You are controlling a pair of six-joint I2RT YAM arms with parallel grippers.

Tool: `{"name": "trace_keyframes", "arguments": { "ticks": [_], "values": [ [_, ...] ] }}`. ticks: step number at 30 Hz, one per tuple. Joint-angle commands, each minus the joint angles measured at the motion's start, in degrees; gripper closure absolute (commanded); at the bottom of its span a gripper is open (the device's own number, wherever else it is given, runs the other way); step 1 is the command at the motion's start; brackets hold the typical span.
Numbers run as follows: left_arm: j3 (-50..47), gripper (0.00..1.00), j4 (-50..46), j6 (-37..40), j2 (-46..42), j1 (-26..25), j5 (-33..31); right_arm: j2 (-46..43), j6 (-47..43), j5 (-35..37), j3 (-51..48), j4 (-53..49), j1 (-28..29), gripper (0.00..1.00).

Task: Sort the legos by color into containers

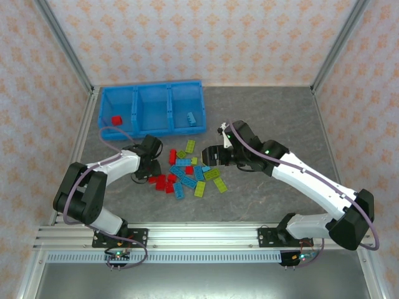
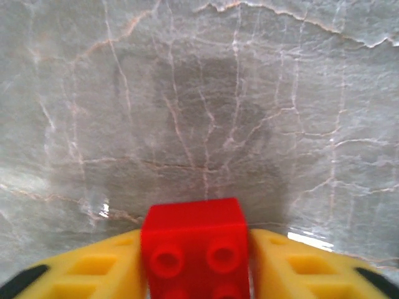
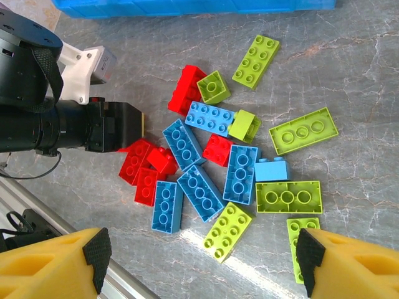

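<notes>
**Left pincer clamped on a red brick, right pincer spread wide over the pile**

The left pincer [image 2: 196, 265] is closed on a red brick [image 2: 193, 240]. Its own camera shows the two yellow fingers [image 2: 93, 271] pressed against the brick's sides, studs facing the lens, with bare grey marbled table [image 2: 206, 93] beyond. That close view does not tell where the brick is relative to the pile; the other two do. From above, the left pincer sits at the left edge of the pile [image 1: 187, 174]. The right wrist camera sees it from the side as a black block, its tip just beside the pile's cluster of red bricks [image 3: 138, 163]. Whether the held brick touches the table I cannot tell.

The right pincer [image 3: 202, 252] is wide open and holds nothing. Its yellow fingers [image 3: 56, 268] stand at the lower corners of its own view, with the pile spread between and beyond them. The blue bricks [image 3: 240, 174] are in the pile's middle, the green bricks [image 3: 303, 129] mostly on one side and the red on the other. From above, this pincer hangs over the pile's far right edge.

The bin [image 1: 151, 109] lies beyond the pile, toward its far left and apart from it. The overhead view looks into its compartments: another red brick [image 1: 116, 119] lies in the left one and a blue brick [image 1: 191, 117] in the right one.
</notes>
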Motion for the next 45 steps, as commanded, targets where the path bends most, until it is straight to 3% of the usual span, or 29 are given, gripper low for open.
{"name": "trace_keyframes", "arguments": {
  "ticks": [1, 4, 7, 11, 14, 18, 24, 27, 29, 34, 39, 42, 45],
  "values": [
    [-1.2, 0.69, 1.8, -0.4, -1.0, 0.8, 0.0, 0.5, 1.2, 1.0, 2.4, -1.3, 0.5, 0.20],
    [0.4, 0.77, -0.1, -1.0, -7.7, 0.8, -0.2, 0.1, 1.6, 1.5, 2.9, -1.3, 0.9, 0.20],
    [4.5, 0.78, -3.9, -1.2, -15.5, 1.1, -8.0, -0.7, 2.5, 3.1, 2.6, -0.8, 1.0, 0.20],
    [12.7, 0.78, -4.2, -0.2, -17.5, 7.3, -15.6, -1.7, 3.2, 4.6, 1.2, 0.9, 1.0, 0.19],
    [19.2, 0.78, -1.6, 0.3, -11.3, 14.7, -16.0, -1.8, 3.6, 5.1, 0.5, 1.4, 1.0, 0.19],
    [33.1, 0.80, -2.6, 0.3, 4.1, 21.8, -12.2, -2.1, 3.6, 5.6, -0.1, 0.7, 1.0, 0.19],
    [53.7, 0.76, -9.4, 2.9, 21.2, 25.2, -9.8, -4.9, 3.8, 6.7, -1.4, -1.1, 1.0, 0.19],
    [60.7, 0.68, -12.9, 3.0, 27.4, 26.5, -8.2, -7.0, 4.1, 7.9, -2.3, -1.7, 1.0, 0.19],
    [63.7, 0.56, -14.5, 3.3, 29.1, 26.7, -6.8, -8.1, 4.4, 8.5, -2.8, -1.6, 1.0, 0.19],
    [60.2, 0.48, -13.7, 1.7, 23.9, 26.8, -4.0, -7.7, 5.3, 9.7, -3.0, -0.8, 1.1, 0.18],
    [45.7, 0.48, -8.8, -3.1, 7.4, 25.5, 1.3, -2.6, 7.5, 13.2, -1.2, 0.3, 1.4, 0.20],
    [36.1, 0.49, -7.7, -1.8, -4.8, 20.3, 2.1, 4.0, 6.6, 13.8, 1.4, 0.5, 1.5, 0.20],
    [29.7, 0.50, -9.1, 1.0, -15.0, 11.3, 1.2, 12.3, 5.3, 12.4, 5.0, 2.1, 1.5, 0.20]
  ]
}}
